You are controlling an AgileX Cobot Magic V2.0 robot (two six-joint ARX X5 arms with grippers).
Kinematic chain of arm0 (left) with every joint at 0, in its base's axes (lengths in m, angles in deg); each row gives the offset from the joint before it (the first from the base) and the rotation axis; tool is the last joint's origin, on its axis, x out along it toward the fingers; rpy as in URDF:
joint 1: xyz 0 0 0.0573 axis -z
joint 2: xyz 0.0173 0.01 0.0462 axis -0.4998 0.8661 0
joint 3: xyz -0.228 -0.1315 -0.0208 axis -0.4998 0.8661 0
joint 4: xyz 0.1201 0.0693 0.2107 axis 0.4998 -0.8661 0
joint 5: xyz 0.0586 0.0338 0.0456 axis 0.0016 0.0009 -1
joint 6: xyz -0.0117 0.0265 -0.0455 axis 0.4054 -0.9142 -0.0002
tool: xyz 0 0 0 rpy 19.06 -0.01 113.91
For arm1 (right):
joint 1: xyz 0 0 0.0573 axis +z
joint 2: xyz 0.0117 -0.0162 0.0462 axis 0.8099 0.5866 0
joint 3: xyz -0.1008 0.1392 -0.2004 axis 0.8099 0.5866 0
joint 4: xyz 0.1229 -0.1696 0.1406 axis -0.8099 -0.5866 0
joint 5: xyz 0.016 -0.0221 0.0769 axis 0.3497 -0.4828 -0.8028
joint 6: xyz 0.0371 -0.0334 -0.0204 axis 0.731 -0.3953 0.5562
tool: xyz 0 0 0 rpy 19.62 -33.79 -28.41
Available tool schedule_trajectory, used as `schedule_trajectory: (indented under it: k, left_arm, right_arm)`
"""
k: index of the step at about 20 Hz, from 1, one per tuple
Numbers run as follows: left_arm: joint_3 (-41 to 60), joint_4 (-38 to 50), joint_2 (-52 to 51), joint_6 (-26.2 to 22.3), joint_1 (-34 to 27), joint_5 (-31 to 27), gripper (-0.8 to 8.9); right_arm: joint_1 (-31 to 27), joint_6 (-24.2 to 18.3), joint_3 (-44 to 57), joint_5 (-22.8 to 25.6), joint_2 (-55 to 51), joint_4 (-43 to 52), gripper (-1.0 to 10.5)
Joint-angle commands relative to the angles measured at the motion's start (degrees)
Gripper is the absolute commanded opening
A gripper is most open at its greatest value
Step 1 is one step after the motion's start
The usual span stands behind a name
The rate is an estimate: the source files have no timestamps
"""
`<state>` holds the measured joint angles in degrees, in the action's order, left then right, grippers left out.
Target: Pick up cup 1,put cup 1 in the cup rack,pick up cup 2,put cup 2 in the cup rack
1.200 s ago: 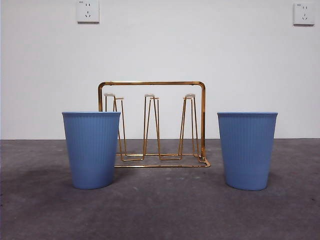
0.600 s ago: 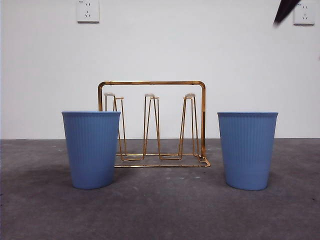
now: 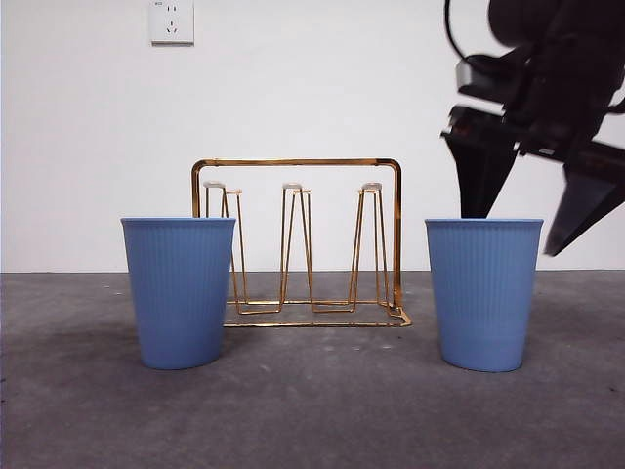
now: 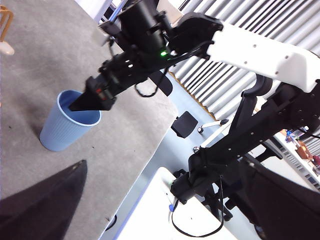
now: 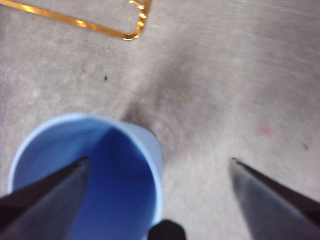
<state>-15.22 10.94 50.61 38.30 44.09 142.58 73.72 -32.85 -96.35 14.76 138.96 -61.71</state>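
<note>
two blue cups (image 3: 179, 293) (image 3: 483, 293), one gold rack (image 3: 298, 244)

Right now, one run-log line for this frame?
phase: approach | right gripper: jaws open, straddling rim of right blue cup | left blue cup: on table | cup rack: no cups | left gripper: waiting

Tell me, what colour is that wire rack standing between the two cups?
The cup rack is shiny gold with pale tips on its prongs; the front view shows it best.

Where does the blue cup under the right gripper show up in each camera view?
Front view: blue cup, right side, right gripper open above its rim.
Left wrist view, under the other arm.
Right wrist view, one jaw over its mouth.
Shared landmark: cup rack.
</note>
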Motion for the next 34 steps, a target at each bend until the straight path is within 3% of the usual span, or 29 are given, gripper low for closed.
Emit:
schedule_trajectory:
  k: [1, 4, 5, 12, 15, 18, 20, 24, 28, 30, 34]
  left_arm:
    - [-0.3, 0.4, 0.2, 0.2, 0.2, 0.3, 7.09]
    - [-0.3, 0.4, 0.4, 1.1, 0.3, 0.3, 7.09]
    - [-0.3, 0.4, 0.5, 1.3, 0.3, 0.3, 7.09]
    - [-0.3, 3.6, 2.1, 4.4, 3.4, 0.2, 7.09]
    - [-0.3, 11.9, 3.3, 10.8, 5.6, 0.2, 7.09]
    - [-0.3, 25.4, 5.2, 20.5, 8.7, -0.3, 7.09]
    - [-0.3, 36.9, 7.3, 28.0, 11.8, -3.5, 7.09]
    - [-0.3, 60.5, 13.6, 39.8, 19.8, -17.0, 7.09]
    - [-0.9, 80.9, 22.1, 45.4, 27.3, -31.2, 7.08]
    - [-3.2, 86.4, 26.2, 46.4, 29.9, -33.8, 7.08]
    - [-8.9, 88.3, 31.8, 46.3, 33.5, -35.6, 7.09]
  right_arm:
    - [0.7, 1.3, -0.3, 0.6, 2.4, 0.7, 3.9]
    - [1.0, 1.2, -0.3, 0.6, 4.8, 0.4, 0.8]
    - [1.0, 1.0, -0.3, 0.4, 5.2, 0.4, 0.3]
    - [1.0, -2.2, -0.3, -0.3, 1.5, -0.2, -0.1]
    - [1.0, -2.4, -0.6, -0.3, -5.6, -1.3, -0.1]
    - [1.0, -2.4, -2.4, -1.8, -16.7, -1.0, -0.1]
    - [1.0, -2.1, -5.2, -3.3, -24.7, 0.8, -0.1]
    - [1.0, -0.2, -11.1, -4.7, -38.4, 12.2, -0.1]
    - [1.0, -0.2, -12.5, -4.5, -43.7, 21.3, -0.1]
    - [1.0, -0.2, -12.5, -4.6, -43.7, 23.1, -0.1]
    - [1.0, 0.8, -12.5, -5.6, -43.0, 24.5, -0.1]
